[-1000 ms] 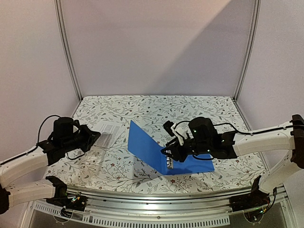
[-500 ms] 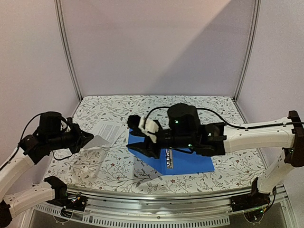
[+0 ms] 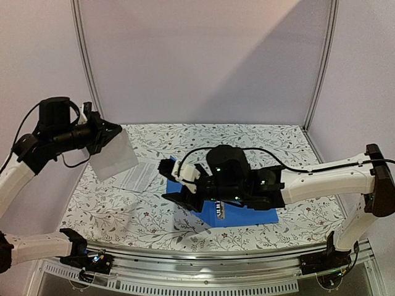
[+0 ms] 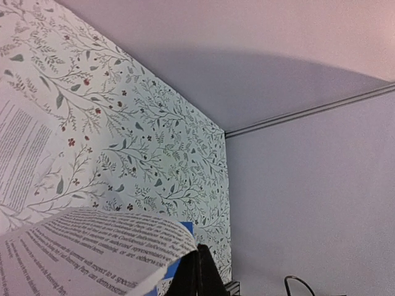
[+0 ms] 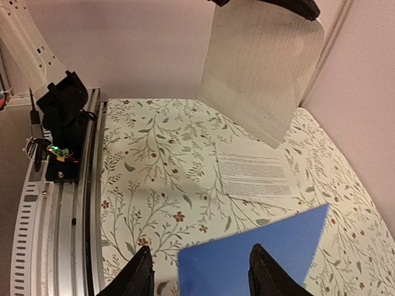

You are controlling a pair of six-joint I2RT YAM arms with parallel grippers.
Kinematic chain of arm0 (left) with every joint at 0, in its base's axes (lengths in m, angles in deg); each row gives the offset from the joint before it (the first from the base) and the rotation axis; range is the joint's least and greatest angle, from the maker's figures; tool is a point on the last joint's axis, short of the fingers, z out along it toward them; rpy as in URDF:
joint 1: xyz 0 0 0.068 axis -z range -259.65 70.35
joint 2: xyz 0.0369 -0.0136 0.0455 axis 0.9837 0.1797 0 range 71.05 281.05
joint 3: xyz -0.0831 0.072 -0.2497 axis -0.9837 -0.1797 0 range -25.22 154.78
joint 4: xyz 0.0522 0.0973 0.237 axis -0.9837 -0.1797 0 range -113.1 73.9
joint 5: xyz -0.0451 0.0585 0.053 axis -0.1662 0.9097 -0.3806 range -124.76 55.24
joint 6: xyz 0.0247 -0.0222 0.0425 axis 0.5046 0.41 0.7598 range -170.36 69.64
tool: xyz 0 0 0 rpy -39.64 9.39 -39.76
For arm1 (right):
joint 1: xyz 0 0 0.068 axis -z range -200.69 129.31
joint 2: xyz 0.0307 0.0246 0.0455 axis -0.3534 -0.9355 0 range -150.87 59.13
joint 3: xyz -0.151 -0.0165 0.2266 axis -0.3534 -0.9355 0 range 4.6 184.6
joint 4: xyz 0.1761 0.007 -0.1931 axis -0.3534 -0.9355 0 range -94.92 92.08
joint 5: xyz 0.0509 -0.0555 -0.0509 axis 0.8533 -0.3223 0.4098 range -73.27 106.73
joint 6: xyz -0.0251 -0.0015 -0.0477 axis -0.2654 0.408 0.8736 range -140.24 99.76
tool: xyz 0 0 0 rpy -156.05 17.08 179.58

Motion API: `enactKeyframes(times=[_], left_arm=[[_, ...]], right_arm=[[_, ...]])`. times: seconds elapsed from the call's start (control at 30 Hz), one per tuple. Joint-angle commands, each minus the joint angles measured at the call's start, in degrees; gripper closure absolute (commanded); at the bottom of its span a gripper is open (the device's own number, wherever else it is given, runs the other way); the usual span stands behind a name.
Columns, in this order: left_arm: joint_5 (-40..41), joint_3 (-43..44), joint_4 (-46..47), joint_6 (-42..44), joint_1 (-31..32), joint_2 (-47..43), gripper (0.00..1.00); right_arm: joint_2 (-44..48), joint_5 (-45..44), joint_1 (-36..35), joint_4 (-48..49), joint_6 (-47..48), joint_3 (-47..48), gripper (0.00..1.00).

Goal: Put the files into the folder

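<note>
Above the table [image 3: 265, 148], the left gripper [image 3: 110, 132] clamps one file [image 3: 115, 157], its long axis hanging near-vertical; the right gripper [image 3: 174, 185] stands half-open over the folder [image 3: 247, 214].

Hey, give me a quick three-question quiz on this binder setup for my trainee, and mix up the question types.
1. True or false: the left hand holds a sleeved sheet up off the table.
2. Fill in: the ring binder under the right hand is coloured ____.
3. The second sheet lies: A) on the table, B) in the binder, C) in the right hand.
Key: 1 true; 2 blue; 3 A.
</note>
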Motion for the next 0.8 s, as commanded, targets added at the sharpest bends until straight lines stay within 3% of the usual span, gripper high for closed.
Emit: enactKeyframes(times=[0.0,0.17,0.3,0.5,0.77], left_arm=[[-0.5,4.7,14.2,3.0,3.5,10.8,1.00],[0.5,14.8,22.7,6.7,8.7,25.0,1.00],[-4.9,26.4,24.3,10.0,14.4,38.5,1.00],[-13.0,45.5,11.5,19.0,21.8,53.5,1.00],[-14.2,41.1,1.0,29.3,23.9,54.3,1.00]], right_arm=[[10.7,-2.7,6.5,1.1,-9.1,-6.3,0.48],[23.1,-6.8,13.9,3.3,-19.0,-17.3,0.36],[28.8,-5.3,22.0,0.6,-23.9,-21.6,0.31],[34.5,3.2,31.8,-3.9,-29.9,-25.8,0.30],[41.6,2.4,32.6,-11.9,-19.9,-28.5,0.29]])
